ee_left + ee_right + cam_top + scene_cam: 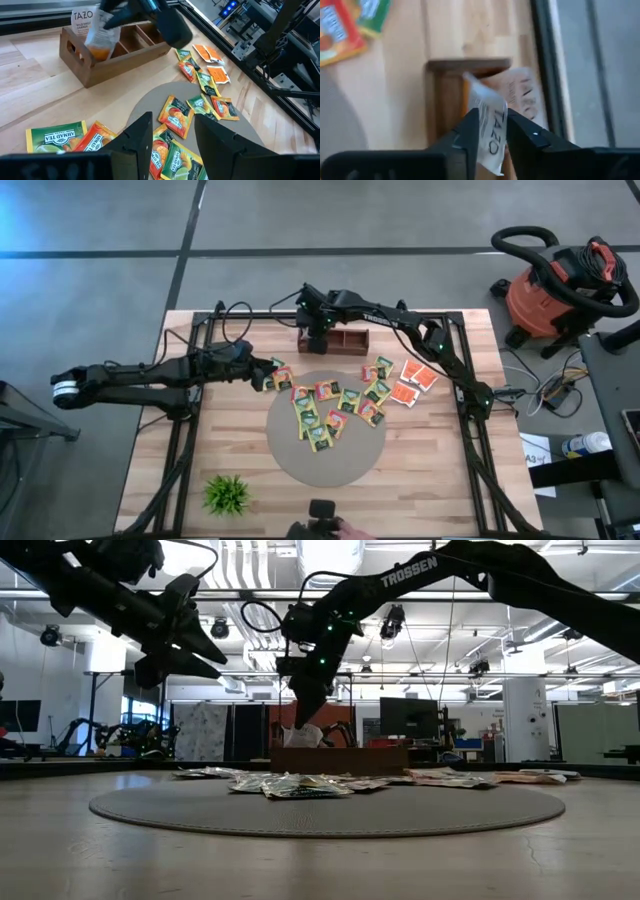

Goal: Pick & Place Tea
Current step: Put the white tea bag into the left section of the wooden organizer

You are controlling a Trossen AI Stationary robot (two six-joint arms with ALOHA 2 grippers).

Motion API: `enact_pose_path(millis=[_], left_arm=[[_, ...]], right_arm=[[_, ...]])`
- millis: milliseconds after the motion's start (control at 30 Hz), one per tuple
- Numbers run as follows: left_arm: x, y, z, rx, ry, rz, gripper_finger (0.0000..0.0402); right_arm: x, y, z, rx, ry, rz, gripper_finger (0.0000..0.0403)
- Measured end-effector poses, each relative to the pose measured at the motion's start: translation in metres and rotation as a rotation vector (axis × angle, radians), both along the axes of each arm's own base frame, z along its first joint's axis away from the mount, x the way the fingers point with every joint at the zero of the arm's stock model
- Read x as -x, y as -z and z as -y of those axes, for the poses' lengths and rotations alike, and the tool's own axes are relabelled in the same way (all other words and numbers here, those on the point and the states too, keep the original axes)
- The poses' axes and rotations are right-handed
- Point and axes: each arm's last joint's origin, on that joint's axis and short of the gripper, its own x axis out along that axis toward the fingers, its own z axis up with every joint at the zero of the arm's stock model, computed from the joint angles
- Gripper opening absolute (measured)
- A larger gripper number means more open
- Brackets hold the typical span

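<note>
right arm dropping a tazo sachet into the wooden box

right gripper (318,332) sits above the left end compartment of the wooden box (345,340) at the back of the table. in the right wrist view a pale tazo sachet (492,131) stands on edge between its fingers (469,131), lower edge pointing into the box. the jaws look only slightly parted around it; whether they grip it or have just let go, the frames don't settle. a second pale tazo sachet (520,92) is already leaning in that compartment, against the box's end wall.

left gripper (262,374) hovers over the table just left of the round grey mat (325,465), jaws parted, nothing between them. below it lie two loose sachets (55,137), green and orange.

rest of the tea: a loose pile of yellow-green sachets (318,415) on the back half of the mat, a few orange ones (412,380) on bare wood to the right of the mat.

doing the release well, as a judgement:
- keep the sachet upright and centred over the compartment, not over the divider or the box wall.
- lower until the bottom edge is below the rim before opening fully, so it can't flutter out.
- open without side motion, then lift straight up; the sachet is light and may cling to a finger pad.
- watch the leaning sachet: it takes up space, so the new one should slide beside it, not land on top.

left arm should stay clear of the box until the right arm is out.

a small green plant (228,493) sits at the front left of the table, out of the way.
</note>
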Motion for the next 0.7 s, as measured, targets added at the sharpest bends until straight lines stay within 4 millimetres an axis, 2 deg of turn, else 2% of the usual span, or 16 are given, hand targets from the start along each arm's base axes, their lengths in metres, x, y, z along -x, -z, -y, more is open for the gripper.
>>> enact_pose_path(millis=[167, 333, 500, 700], left_arm=[[0.000, 0.000, 0.000, 0.001, -0.001, 0.000, 0.0140], [0.000, 0.000, 0.000, 0.006, -0.002, 0.002, 0.0140], [0.000, 0.000, 0.000, 0.006, -0.003, 0.002, 0.0140], [0.000, 0.000, 0.000, 0.008, -0.004, 0.003, 0.0140]], right_arm=[[-0.008, -0.005, 0.003, 0.037, -0.006, 0.096, 0.0116], [-0.009, -0.006, 0.003, 0.036, -0.034, 0.113, 0.0104], [-0.006, -0.009, 0.010, 0.022, 0.061, 0.135, 0.0093], [0.000, -0.011, 0.014, -0.004, 0.095, 0.107, 0.0086]])
